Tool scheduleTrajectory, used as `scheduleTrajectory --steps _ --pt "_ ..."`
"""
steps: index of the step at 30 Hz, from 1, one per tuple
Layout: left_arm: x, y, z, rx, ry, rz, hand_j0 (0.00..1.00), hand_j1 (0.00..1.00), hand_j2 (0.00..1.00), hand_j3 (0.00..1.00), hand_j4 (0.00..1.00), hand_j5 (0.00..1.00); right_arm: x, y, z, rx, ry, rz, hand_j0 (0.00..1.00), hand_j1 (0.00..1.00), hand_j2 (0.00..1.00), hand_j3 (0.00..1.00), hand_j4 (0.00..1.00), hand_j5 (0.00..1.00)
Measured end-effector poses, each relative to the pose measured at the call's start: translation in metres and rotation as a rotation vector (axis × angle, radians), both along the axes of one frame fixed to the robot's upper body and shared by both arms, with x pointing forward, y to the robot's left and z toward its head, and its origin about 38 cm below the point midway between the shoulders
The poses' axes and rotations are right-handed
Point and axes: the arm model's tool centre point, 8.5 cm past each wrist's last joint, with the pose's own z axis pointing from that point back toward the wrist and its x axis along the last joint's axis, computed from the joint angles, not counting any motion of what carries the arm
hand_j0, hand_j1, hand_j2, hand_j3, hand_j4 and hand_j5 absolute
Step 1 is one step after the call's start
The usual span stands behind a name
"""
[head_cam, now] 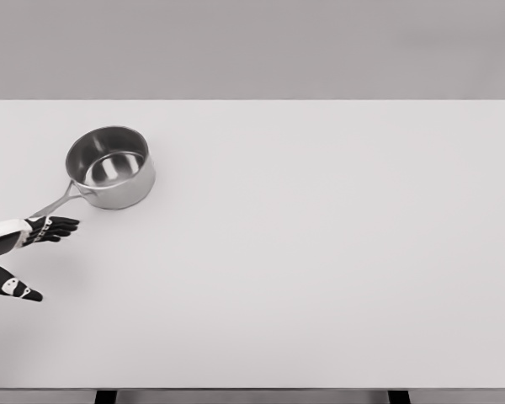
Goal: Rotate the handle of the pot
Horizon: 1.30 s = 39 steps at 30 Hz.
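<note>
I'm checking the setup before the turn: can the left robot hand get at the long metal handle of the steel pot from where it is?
Probably yes. The left robot hand sits open right at the outer end of the long metal handle of the round steel pot, and nothing on the white table lies between them.

The pot [111, 167] is shiny silver-grey metal, with a darker grey inner wall and a paler, bright patch on its bottom. Its handle [57, 202] is the same silver-grey, thin and slightly duller. The table [320, 252] is a plain, very pale grey, almost white, with no pattern, and its front edge shows a darker line with two black pieces below it. The wall [252, 46] behind is a flat mid grey. The left hand [34, 240] has black fingers with small white patches, and the arm above it is white.
</note>
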Motion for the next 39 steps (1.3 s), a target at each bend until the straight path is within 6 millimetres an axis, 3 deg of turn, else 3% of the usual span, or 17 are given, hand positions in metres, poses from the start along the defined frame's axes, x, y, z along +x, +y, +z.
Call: scheduleTrajectory --steps 39 --pt "0.021 0.034 0.019 0.221 -0.094 0.024 1.0 1.0 1.0 1.0 1.0 1.0 0.0 0.0 0.0 0.0 -0.001 0.0 1.0 1.0 1.0 1.0 1.0 1.0"
